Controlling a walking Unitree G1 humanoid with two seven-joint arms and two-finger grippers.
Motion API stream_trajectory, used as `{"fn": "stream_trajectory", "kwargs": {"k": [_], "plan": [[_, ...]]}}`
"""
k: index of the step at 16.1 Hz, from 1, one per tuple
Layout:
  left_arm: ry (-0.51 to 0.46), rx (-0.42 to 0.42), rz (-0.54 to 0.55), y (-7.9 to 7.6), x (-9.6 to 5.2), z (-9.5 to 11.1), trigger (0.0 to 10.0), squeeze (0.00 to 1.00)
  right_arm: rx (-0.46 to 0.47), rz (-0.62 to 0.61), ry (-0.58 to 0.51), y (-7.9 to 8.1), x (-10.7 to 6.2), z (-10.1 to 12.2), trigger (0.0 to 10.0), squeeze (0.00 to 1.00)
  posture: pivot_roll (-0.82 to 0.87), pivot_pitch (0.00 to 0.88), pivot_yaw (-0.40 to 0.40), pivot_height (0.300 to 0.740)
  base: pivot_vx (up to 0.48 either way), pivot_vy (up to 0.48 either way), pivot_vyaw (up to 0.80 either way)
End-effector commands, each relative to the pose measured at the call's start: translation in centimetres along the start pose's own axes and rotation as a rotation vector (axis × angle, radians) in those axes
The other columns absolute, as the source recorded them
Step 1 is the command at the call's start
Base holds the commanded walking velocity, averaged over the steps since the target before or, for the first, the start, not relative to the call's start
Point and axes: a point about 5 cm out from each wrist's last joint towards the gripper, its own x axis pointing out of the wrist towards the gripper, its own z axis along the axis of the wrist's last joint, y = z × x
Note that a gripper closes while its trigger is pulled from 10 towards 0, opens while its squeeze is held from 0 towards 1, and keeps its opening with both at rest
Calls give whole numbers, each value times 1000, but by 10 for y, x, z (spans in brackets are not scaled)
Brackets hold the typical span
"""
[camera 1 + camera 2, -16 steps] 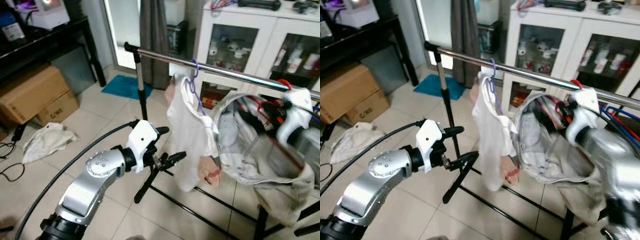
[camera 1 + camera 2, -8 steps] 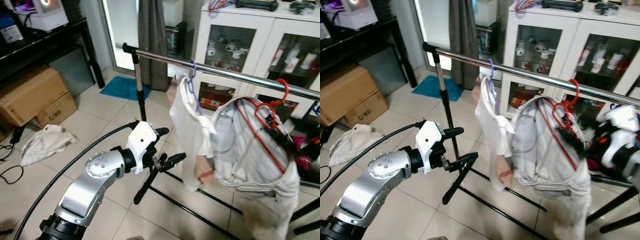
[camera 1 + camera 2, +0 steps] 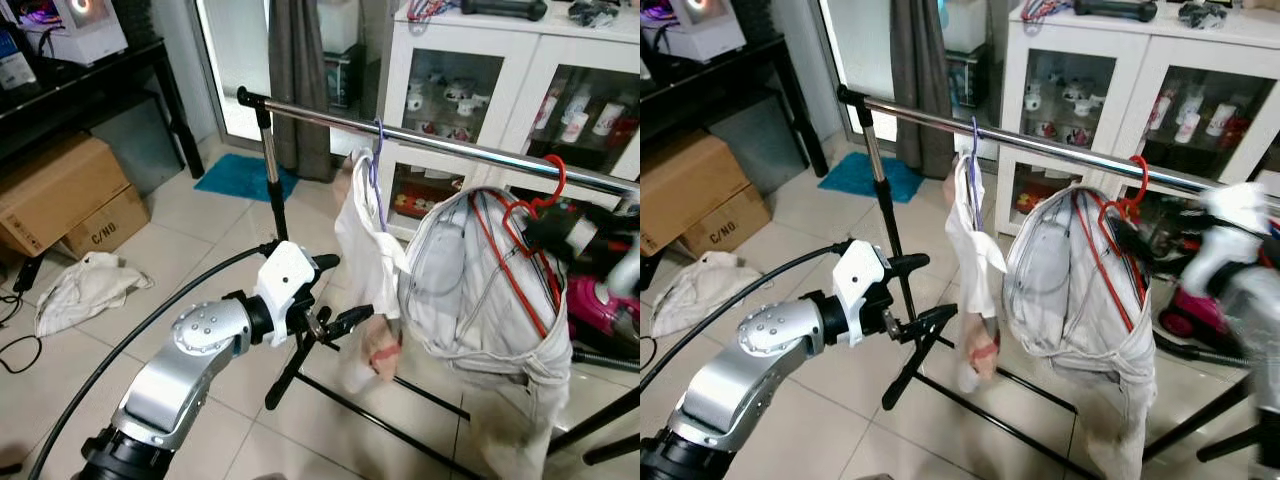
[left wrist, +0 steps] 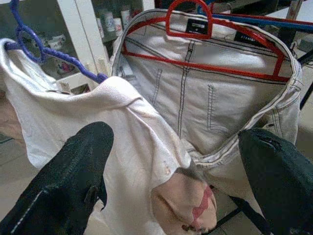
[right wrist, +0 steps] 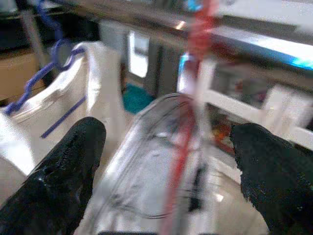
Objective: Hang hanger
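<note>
A tiled room fills the frame, with a white glass-fronted cabinet (image 3: 470, 90) across the upper right and a black shelf unit above brown cardboard boxes (image 3: 60, 195) at the left edge. A chrome clothes rail on a black stand (image 3: 420, 140) runs from upper centre down toward the right, set high enough that garments hang clear of the floor. The task's red wire hanger carrying pale grey trousers (image 3: 530, 215) sits with its hook over the rail at the right of the frame, so the hanging looks done or nearly so. Just left of it, a purple hanger with a white shirt (image 3: 372, 175) is hooked on the same rail, the two garments touching. The right hand (image 5: 171, 161) shows in its wrist view with its two black fingers spread wide on either side of the red hanger, gripping nothing, which I judge to be a release. The left hand (image 3: 340, 322) is held out at centre frame by the lower part of the shirt, fingers parted and empty. The cabinet holds small bottles and figurines behind its glass doors; the boxes are closed. A crumpled white cloth (image 3: 85, 285) lies on the floor at lower left.
</note>
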Motion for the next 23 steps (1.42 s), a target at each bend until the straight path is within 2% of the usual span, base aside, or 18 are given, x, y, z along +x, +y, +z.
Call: {"fn": "stream_trajectory", "kwargs": {"k": [1, 4, 7, 9, 10, 11, 12, 13, 14, 23], "plan": [[9, 17, 8, 3, 0, 1, 10000, 894, -2, -42, 27, 0, 13, -4, 10000, 1000, 91, 0, 63, 740, 0, 0, 0], [10, 17, 12, 3, 0, 1, 10000, 898, 30, -129, 42, -7, 28, -9, 10000, 1000, 95, 0, 60, 740, 0, 0, 0], [10, 14, 13, 3, 0, 0, 10000, 898, 43, -214, 37, -18, 36, -5, 10000, 1000, 97, 0, 58, 740, 0, 0, 0], [9, 14, 12, 3, 0, 1, 10000, 898, 51, -222, 27, -20, 39, -3, 10000, 980, 95, 0, 60, 740, 0, 0, 0], [9, 14, 11, 3, 0, 1, 10000, 898, 56, -217, 20, -19, 41, -3, 10000, 698, 95, 0, 60, 740, 0, 0, 0], [8, 15, 10, 3, 1, 1, 10000, 902, 56, -201, 14, -16, 44, -3, 10000, 0, 93, 0, 63, 740, 0, 0, 0], [7, 15, 9, 3, 1, 1, 10000, 898, 57, -199, 14, -15, 45, -3, 5373, 0, 93, 0, 63, 740, 0, 0, 0], [6, 16, 6, 3, 2, 2, 10000, 898, 57, -201, 16, -15, 47, -5, 1373, 0, 94, 0, 64, 740, 0, 0, 0], [5, 16, 6, 3, 2, 2, 10000, 894, 60, -207, 17, -15, 48, -6, 0, 0, 94, 0, 64, 740, 0, 0, 0], [5, 16, 4, 4, 3, 2, 10000, 898, 130, -194, 14, -13, 55, -13, 0, 0, 98, 0, 60, 740, 0, 0, 0]]}}
